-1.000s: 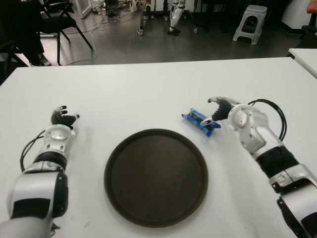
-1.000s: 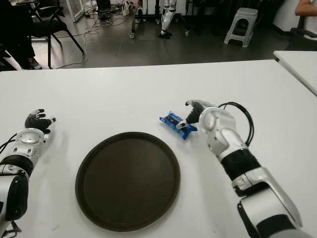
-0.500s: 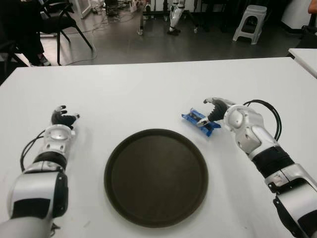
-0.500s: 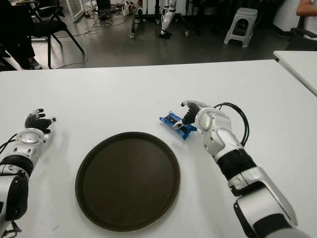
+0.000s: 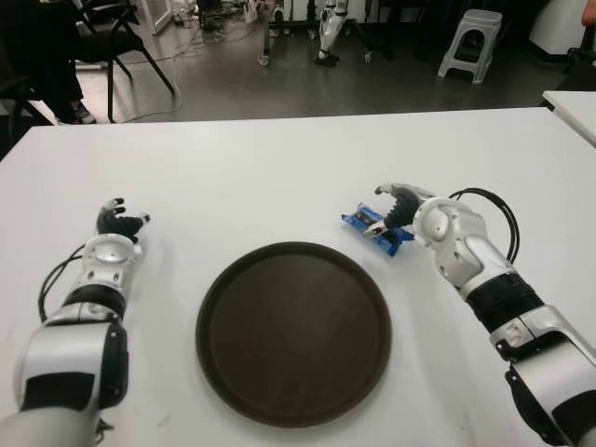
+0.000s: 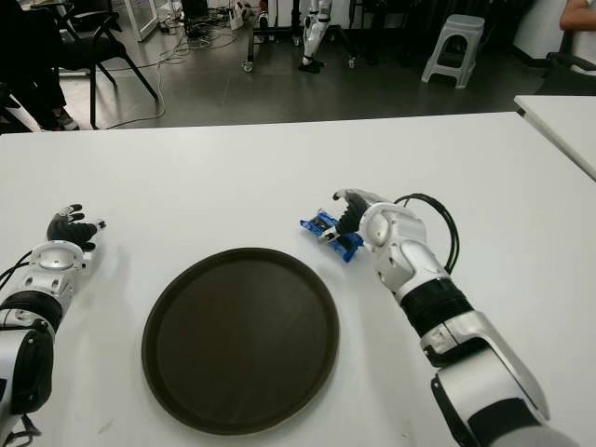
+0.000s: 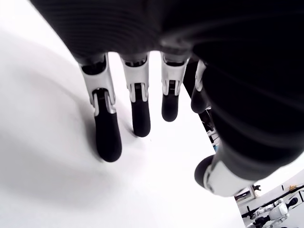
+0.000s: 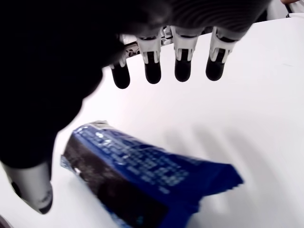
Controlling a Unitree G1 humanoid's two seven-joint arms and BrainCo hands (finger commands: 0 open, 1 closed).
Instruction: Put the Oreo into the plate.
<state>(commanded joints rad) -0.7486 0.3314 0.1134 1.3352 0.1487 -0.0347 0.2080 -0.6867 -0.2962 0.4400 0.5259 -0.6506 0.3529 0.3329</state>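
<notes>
A blue Oreo pack [image 5: 375,229] lies flat on the white table [image 5: 279,177], just beyond the right rim of a round dark brown plate [image 5: 292,331]. My right hand [image 5: 399,207] hovers over the pack's right end, fingers spread and open. In the right wrist view the pack [image 8: 147,178] sits below the fingertips [image 8: 183,69], with the thumb off to one side and nothing grasped. The plate holds nothing. My left hand [image 5: 119,223] shows at the table's left side, left of the plate, its fingers relaxed and open.
Beyond the table's far edge are a dark floor with chairs [image 5: 102,37], a grey stool [image 5: 472,42] and cables. A second white table corner [image 5: 573,107] shows at the far right. A black cable loops off my right forearm [image 5: 494,219].
My right hand has moved left and a little forward, closing in over the Oreo pack. The pack, the plate and my left hand have stayed put.
</notes>
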